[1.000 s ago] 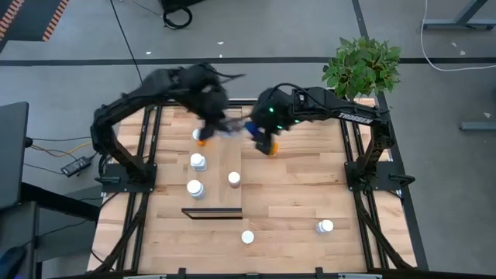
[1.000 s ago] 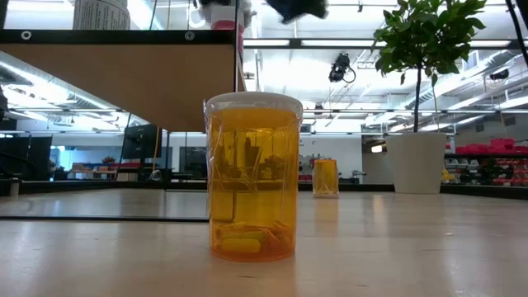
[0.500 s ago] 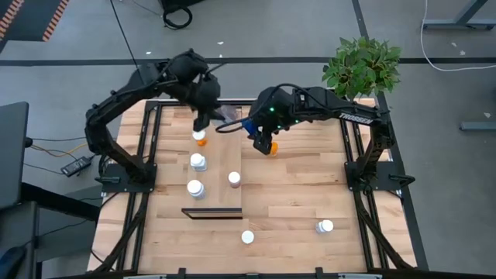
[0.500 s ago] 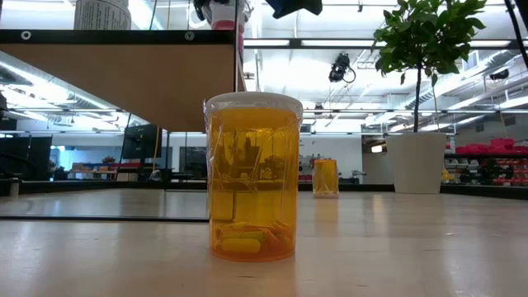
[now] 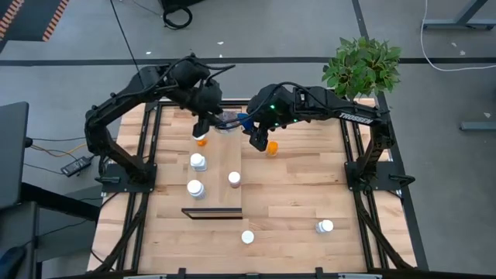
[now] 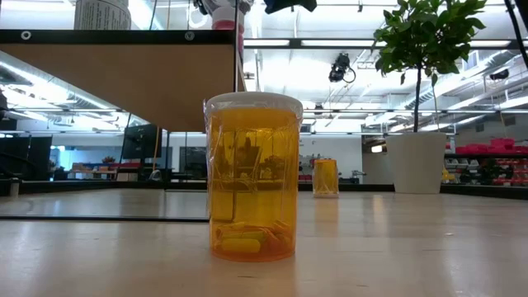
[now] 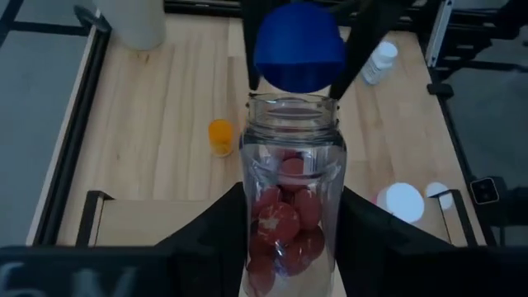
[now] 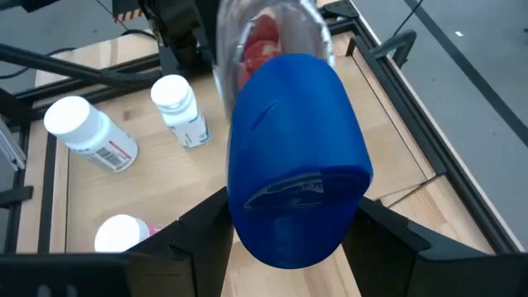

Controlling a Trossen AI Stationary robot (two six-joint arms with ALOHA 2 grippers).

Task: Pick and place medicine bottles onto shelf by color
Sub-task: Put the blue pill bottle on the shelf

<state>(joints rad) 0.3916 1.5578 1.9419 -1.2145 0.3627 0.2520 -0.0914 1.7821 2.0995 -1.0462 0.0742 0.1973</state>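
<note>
Now, table (image 5: 294, 194): wood, shelf (image 5: 225, 174) lies on it with white-capped bottles (image 5: 198, 162) | left gripper (image 7: 289, 239): over the shelf's far end, fingers squeezing a clear bottle (image 7: 290, 206) of red pills, lid off | right gripper (image 8: 289, 223): just beside it, fingers pinching the blue cap (image 8: 293, 194) right at that bottle's mouth

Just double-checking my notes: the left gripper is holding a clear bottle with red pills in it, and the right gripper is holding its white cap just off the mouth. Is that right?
Not quite. The cap is blue, not white, as the left wrist view shows. The rest stands: the left gripper holds the clear bottle of red pills, and the right gripper holds the cap just off its mouth.
</note>
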